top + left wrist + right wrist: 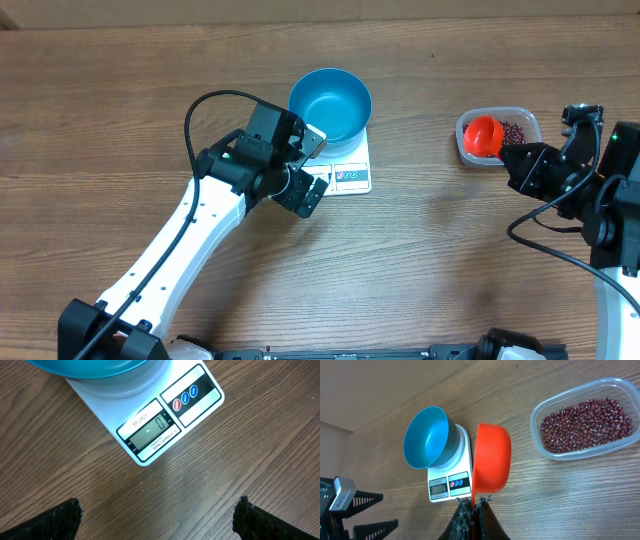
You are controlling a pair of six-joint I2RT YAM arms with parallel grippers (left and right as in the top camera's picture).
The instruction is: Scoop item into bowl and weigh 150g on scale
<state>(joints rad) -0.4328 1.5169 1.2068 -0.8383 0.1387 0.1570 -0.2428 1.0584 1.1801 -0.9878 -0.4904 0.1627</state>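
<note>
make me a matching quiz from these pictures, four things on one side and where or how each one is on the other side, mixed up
Things:
1. bowl
2. beans
3. scoop
4. left hand

Place or state:
a. held by its handle in the right hand
b. sitting on the scale
c. open, holding nothing
d. in the clear tub

Right pairs: 1-b, 2-d, 3-a, 4-c
</note>
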